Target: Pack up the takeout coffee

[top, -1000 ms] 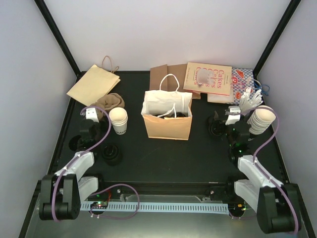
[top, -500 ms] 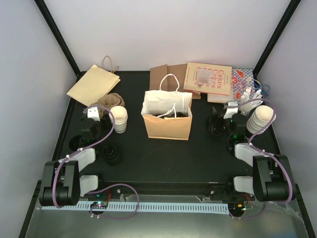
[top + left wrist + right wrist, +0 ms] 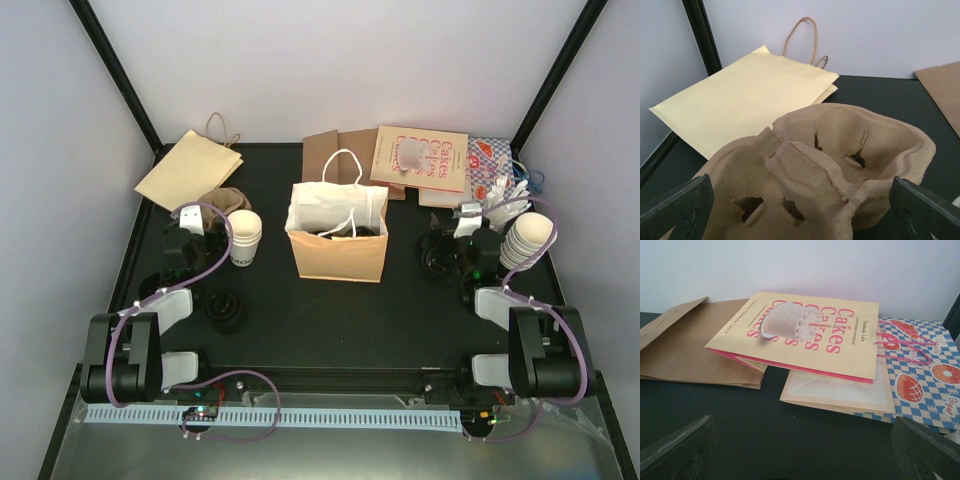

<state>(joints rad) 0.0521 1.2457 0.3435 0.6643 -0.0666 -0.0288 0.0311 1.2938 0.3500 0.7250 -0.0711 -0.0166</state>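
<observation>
1. Altogether, two grippers are seen, one standing tan bag [image 3: 338, 252], two stacks of white cups, one pulp tray [image 3: 840, 150] and several flat bags.
2. The flat bags are counted as one yellow bag [image 3: 745, 102], one "Cakes" bag [image 3: 810, 332], one blue checked bag [image 3: 922, 380] and the brown bags [image 3: 695, 340]. How many brown ones lie there cannot be told.
3. One cup stack [image 3: 243, 238] stands left of the tan bag, and the other [image 3: 525, 242] stands at the far right. Black round lids [image 3: 225, 312] are piled near the left arm.
4. The tray is moulded of rough brown fibre, with rounded wells cut by slits. The yellow bag is smooth paper with a looped cord handle. The tan bag is boxy and open-topped, with white handles and a white inner face.
5. The left gripper [image 3: 801, 205] is spread wide, and nothing is held. The tray lies just ahead of it, between the lines of its fingers [image 3: 677, 207]. Contact cannot be told.
6. The right gripper [image 3: 801, 446] is also spread wide and empty. It is pointed at the "Cakes" bag, with bare black table [image 3: 765, 430] between.
7. Dark shapes [image 3: 340, 232] are seen in the tan bag's mouth. Whether these are the coffee cannot be told. The tan bag stands between the two grippers, well apart from both.
</observation>
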